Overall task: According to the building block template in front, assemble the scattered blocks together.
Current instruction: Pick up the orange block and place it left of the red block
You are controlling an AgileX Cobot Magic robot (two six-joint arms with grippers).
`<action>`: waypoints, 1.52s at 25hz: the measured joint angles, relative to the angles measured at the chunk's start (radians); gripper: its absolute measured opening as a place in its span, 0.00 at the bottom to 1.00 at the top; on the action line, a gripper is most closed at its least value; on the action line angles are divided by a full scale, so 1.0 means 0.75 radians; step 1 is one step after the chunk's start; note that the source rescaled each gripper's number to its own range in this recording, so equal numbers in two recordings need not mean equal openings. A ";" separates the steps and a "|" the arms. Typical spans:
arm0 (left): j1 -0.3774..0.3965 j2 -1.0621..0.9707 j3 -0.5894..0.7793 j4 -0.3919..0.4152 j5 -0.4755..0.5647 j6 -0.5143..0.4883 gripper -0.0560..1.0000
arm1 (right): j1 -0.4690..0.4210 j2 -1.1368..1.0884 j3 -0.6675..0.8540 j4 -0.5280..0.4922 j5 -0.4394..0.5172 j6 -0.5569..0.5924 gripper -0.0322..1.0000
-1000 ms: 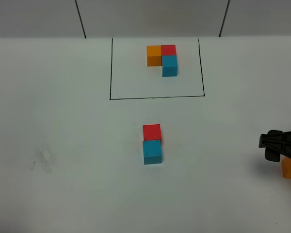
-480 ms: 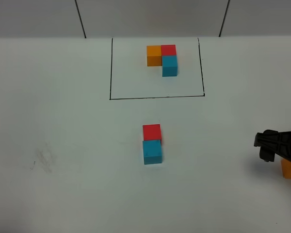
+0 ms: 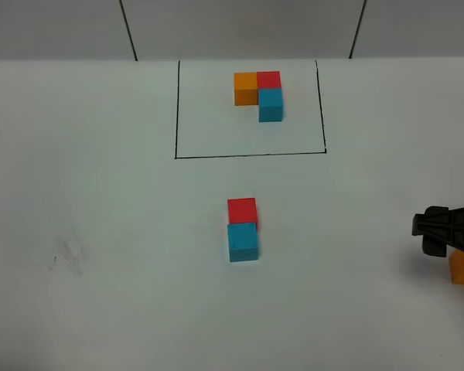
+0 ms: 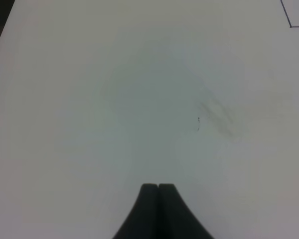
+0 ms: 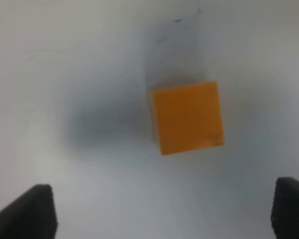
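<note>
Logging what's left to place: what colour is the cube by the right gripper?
The cube is orange, clearest in the right wrist view.

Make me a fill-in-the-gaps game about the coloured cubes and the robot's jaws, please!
1. The loose red cube touches the loose ____ cube.
2. Inside the black frame, the corner cube of the template is ____.
3. The right gripper, near the loose orange cube, has its jaws ____.
4. The left gripper has its jaws ____.

Missing words: blue, red, open, shut.
</note>
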State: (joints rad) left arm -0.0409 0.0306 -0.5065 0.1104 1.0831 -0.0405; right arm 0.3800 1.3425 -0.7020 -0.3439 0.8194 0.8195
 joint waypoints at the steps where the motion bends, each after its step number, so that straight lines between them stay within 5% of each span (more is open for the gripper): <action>1: 0.000 0.000 0.000 0.000 0.000 0.000 0.05 | 0.000 0.000 0.000 -0.010 -0.003 -0.003 0.86; 19: 0.000 0.000 0.000 0.000 0.000 0.000 0.05 | 0.000 0.000 0.015 -0.059 -0.018 -0.099 0.86; 38: 0.000 0.000 0.000 0.000 0.000 0.000 0.05 | -0.247 0.251 0.130 -0.069 -0.436 -0.312 0.86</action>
State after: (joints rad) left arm -0.0409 0.0306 -0.5065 0.1104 1.0831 -0.0405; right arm 0.1948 1.5309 -0.6044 -0.3957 0.4927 0.5852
